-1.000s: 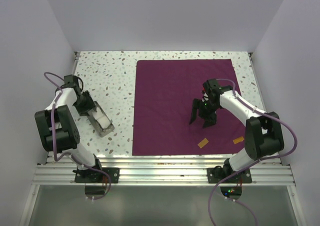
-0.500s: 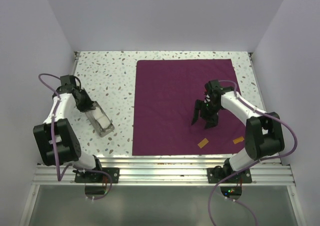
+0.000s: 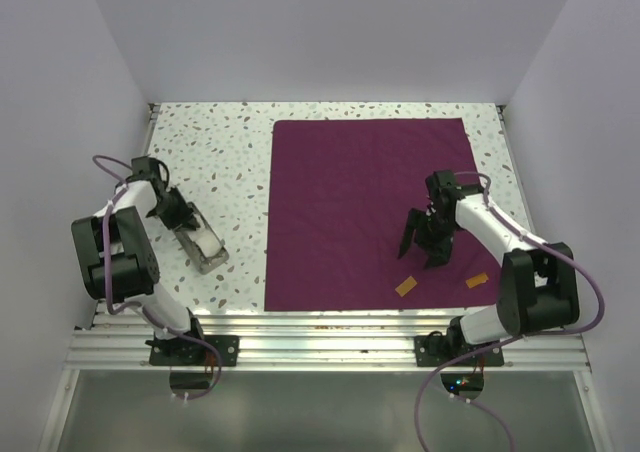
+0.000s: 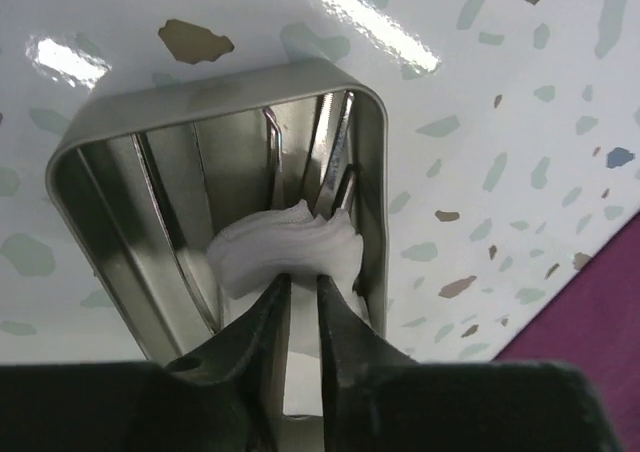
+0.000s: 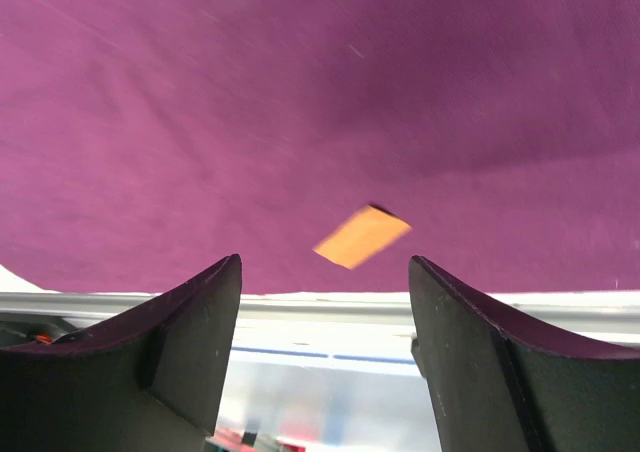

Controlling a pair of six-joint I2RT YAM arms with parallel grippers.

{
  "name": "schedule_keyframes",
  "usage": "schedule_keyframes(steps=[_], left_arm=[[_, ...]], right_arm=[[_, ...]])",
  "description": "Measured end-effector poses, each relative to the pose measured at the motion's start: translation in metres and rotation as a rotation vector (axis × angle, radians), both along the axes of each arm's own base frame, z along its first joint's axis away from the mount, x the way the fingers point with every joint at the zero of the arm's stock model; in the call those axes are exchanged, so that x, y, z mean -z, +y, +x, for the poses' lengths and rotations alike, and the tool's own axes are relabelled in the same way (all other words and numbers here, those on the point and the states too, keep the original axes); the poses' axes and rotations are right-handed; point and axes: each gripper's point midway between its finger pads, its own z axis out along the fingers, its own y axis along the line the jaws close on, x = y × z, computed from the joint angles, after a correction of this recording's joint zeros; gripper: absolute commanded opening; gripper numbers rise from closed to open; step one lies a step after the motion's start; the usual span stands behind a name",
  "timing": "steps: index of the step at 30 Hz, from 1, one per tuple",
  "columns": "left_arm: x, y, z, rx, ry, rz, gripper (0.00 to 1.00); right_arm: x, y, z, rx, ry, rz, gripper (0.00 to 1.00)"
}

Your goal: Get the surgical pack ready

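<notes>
White gauze squares sit in the steel tray on the counter, left of the purple cloth. Pinched nearly shut on the gauze: left claw. Wide open, empty, over the cloth near an orange tab: right claw.
</notes>
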Motion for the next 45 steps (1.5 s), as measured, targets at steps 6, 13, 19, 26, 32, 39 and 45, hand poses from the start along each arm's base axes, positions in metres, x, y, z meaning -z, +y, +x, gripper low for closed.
schedule_keyframes(steps=[6,13,19,26,32,39,45], left_arm=[[-0.034,-0.007,0.004,0.002,-0.095,-0.018,0.5],[-0.089,-0.037,0.017,0.06,-0.274,-0.036,0.52],[-0.089,-0.099,0.019,0.218,-0.276,-0.115,0.5],[-0.09,-0.143,0.015,0.35,-0.284,-0.205,0.5],[-0.094,-0.171,0.014,0.435,-0.31,-0.277,0.5],[-0.095,-0.182,0.012,0.475,-0.312,-0.315,0.5],[-0.095,-0.187,0.016,0.499,-0.314,-0.329,0.51]], right_arm=[[0.015,-0.01,-0.03,0.04,0.072,-0.04,0.72],[0.027,-0.002,-0.052,0.102,0.133,-0.061,0.66],[0.036,-0.003,-0.055,0.191,0.132,-0.081,0.61],[0.045,-0.003,-0.048,0.275,0.108,-0.089,0.59],[0.052,0.001,-0.041,0.317,0.107,-0.084,0.57],[0.052,0.001,-0.043,0.355,0.119,-0.088,0.49],[0.053,-0.001,-0.045,0.363,0.122,-0.099,0.45]])
